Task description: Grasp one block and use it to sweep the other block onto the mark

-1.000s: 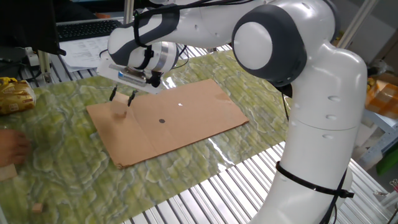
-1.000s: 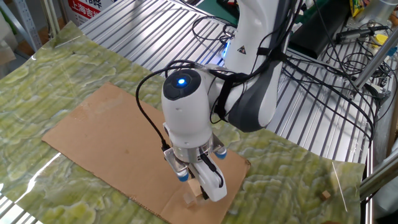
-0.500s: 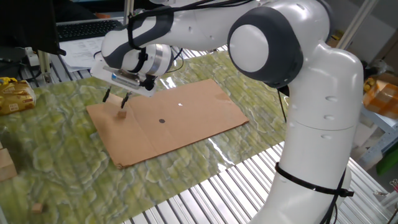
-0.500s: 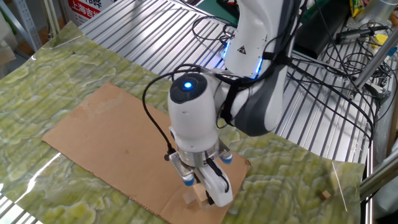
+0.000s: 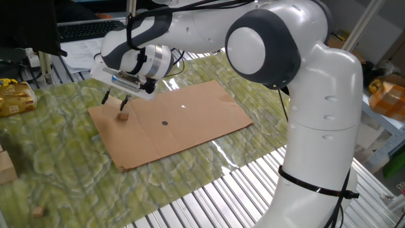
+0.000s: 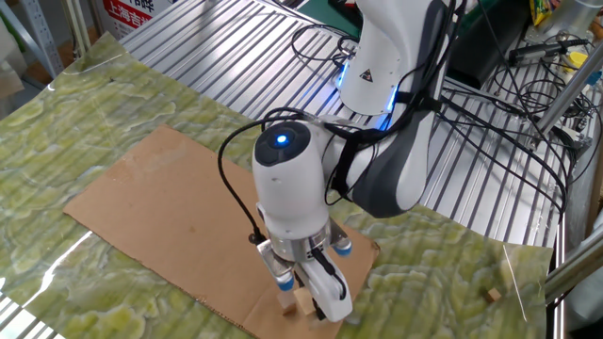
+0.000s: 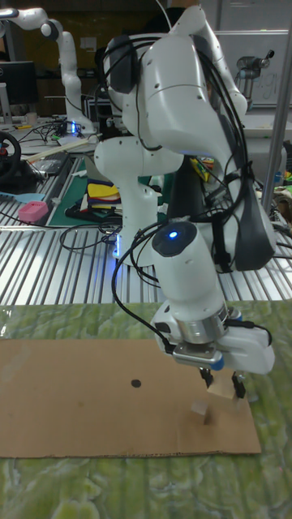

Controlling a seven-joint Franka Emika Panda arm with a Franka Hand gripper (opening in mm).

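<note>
Larger block [image 7: 221, 391] sat clamped in gripper [image 7: 223, 383], just above the cardboard [image 5: 190, 120]. Smaller block [image 5: 124, 116] lay just beside it, well short of the mark [image 5: 165, 123]. Risk: an off-centre push would spin it wide.

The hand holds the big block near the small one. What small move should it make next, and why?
Probably lower the hand a little. The big block in it seems to hang just above the cardboard, on the side of the small block away from the dot; once down, it could push that way.
</note>
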